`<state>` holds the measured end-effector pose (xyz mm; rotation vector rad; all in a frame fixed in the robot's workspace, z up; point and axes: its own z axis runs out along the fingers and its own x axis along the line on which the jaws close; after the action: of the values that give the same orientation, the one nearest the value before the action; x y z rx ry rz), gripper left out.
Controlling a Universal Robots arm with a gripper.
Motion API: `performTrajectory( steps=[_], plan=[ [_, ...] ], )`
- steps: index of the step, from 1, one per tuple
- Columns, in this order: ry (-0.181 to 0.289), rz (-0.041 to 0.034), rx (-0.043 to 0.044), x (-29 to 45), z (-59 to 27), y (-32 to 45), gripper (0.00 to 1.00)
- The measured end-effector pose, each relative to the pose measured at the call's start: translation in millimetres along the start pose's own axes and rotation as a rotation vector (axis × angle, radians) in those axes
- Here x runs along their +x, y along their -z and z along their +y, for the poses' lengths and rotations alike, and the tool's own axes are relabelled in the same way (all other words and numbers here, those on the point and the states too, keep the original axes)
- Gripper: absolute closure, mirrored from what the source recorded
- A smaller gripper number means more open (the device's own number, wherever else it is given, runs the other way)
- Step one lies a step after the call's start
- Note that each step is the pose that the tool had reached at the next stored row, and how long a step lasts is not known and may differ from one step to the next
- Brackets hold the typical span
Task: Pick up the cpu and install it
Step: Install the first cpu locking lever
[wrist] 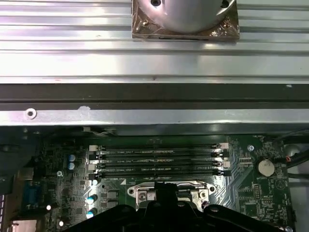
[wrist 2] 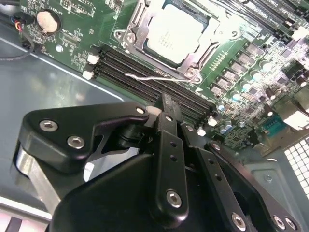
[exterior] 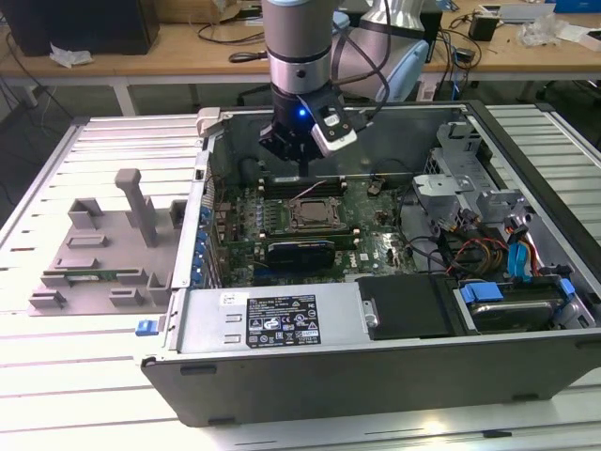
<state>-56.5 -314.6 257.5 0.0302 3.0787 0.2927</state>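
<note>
I see my gripper hovering near the top centre of the exterior view, above the open computer case. Its fingers look closed together, holding nothing. The cpu already sits in the socket, top centre of the second wrist view.

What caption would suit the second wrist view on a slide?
The gripper hovers over the memory slots, beside the cpu seated in its socket.

One cpu, one socket, and two banks of memory slots
</note>
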Motion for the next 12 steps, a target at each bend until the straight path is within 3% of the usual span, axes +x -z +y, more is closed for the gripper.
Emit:
performTrajectory(
  steps=[7,9,12],
  plan=[
    [-0.041,-0.0126,0.0107,0.2,-2.2,-10.3,0.89],
    [-0.085,-0.0212,0.0191,0.3,-2.6,-12.1,0.89],
    [-0.136,-0.0307,0.0233,0.4,-2.9,-14.1,0.89]
  ],
)
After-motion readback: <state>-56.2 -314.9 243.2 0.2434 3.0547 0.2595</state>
